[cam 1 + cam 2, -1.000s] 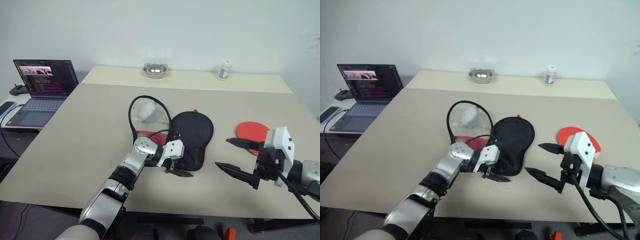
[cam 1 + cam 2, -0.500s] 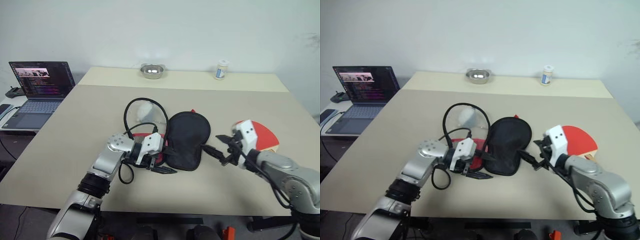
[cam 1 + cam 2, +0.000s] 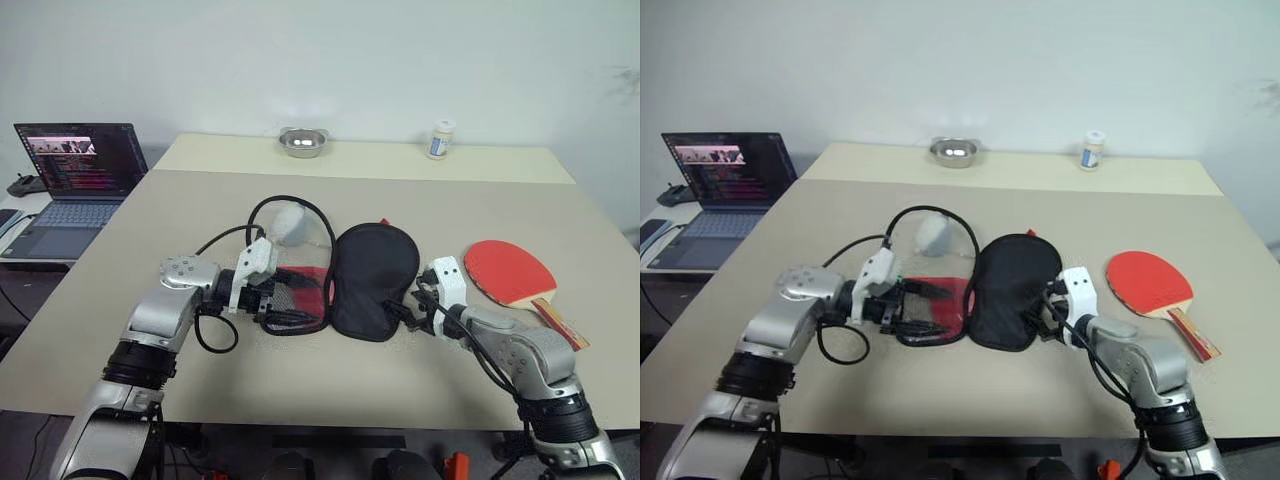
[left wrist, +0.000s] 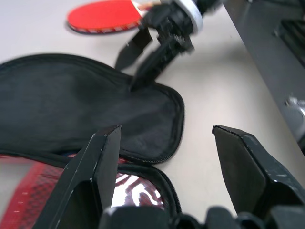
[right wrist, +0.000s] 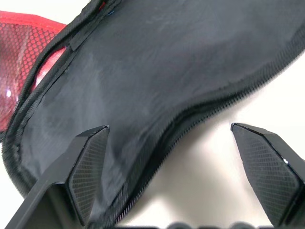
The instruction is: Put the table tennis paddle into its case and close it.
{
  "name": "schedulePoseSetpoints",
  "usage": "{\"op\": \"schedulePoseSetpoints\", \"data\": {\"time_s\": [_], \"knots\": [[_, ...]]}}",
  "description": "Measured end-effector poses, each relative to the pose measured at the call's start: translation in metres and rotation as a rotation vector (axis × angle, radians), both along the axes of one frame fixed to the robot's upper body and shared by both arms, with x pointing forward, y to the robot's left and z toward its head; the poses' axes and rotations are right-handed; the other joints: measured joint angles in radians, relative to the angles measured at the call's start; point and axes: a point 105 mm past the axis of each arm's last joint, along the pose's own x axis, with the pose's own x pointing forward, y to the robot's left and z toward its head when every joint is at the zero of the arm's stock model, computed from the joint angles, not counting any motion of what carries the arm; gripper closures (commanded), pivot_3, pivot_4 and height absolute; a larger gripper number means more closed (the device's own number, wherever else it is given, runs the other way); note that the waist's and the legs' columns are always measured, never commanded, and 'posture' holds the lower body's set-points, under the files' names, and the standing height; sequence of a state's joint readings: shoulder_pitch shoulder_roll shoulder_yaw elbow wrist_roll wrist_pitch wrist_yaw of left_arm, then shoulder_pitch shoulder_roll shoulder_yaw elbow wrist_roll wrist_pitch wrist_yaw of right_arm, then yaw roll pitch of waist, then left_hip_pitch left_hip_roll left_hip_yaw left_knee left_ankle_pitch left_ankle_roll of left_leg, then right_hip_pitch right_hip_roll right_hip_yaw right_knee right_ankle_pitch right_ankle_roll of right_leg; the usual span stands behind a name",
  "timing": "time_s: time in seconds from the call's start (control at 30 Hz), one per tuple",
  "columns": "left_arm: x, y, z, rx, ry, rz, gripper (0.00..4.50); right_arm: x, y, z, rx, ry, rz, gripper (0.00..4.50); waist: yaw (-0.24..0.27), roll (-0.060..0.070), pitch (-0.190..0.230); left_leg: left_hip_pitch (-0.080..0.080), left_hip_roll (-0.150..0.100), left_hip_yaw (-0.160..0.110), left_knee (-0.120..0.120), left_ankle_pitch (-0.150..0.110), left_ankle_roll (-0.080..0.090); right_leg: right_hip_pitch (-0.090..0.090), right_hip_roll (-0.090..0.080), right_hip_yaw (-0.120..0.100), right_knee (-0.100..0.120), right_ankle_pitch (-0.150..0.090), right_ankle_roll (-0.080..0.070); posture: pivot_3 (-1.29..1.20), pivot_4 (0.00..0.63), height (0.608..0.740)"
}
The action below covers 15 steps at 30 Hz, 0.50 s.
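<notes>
The soft black paddle-shaped zip case lies unzipped and spread open mid-table, its red half with the clear pocket toward the robot's left. The right gripper sits at the black half's narrow end, fingers spread wide around that edge, clamping nothing. The left gripper hangs over the red half, fingers apart and empty. The red-faced wooden-handled table tennis paddle lies flat, just beyond the right gripper.
</notes>
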<state>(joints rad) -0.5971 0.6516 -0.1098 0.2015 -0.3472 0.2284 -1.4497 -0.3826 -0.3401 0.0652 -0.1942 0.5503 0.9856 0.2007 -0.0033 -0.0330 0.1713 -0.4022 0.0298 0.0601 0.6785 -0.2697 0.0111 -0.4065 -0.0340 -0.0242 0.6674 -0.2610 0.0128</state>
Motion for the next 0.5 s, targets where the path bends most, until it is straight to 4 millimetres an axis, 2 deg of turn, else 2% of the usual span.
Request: {"op": "schedulePoseSetpoints", "data": {"time_s": [0.1,0.23,0.5], "knots": [[0.002,-0.002,0.01,-0.032,0.005,0.005,1.19,0.005,0.006,0.0,-0.001,-0.012,0.008,0.0,-0.003,0.0,0.0,0.002,0.0,0.001,0.0,0.0,0.0,0.0,0.0,0.001,0.003,0.0,0.0,0.0,0.15,0.74],[0.005,-0.004,0.021,-0.05,-0.02,0.009,1.16,0.01,0.005,-0.002,-0.014,-0.02,-0.004,1.3,-0.007,0.0,0.0,0.004,0.0,0.002,0.001,0.0,0.0,0.0,0.001,0.003,0.007,0.0,0.0,0.0,0.15,0.74],[0.007,-0.006,0.025,-0.048,-0.044,0.022,1.16,0.018,0.001,-0.003,-0.005,-0.011,-0.044,4.16,-0.011,0.0,0.0,0.002,0.001,0.003,0.0,0.0,-0.001,-0.005,0.002,0.005,0.011,-0.001,-0.002,0.0,0.15,0.74]]}}
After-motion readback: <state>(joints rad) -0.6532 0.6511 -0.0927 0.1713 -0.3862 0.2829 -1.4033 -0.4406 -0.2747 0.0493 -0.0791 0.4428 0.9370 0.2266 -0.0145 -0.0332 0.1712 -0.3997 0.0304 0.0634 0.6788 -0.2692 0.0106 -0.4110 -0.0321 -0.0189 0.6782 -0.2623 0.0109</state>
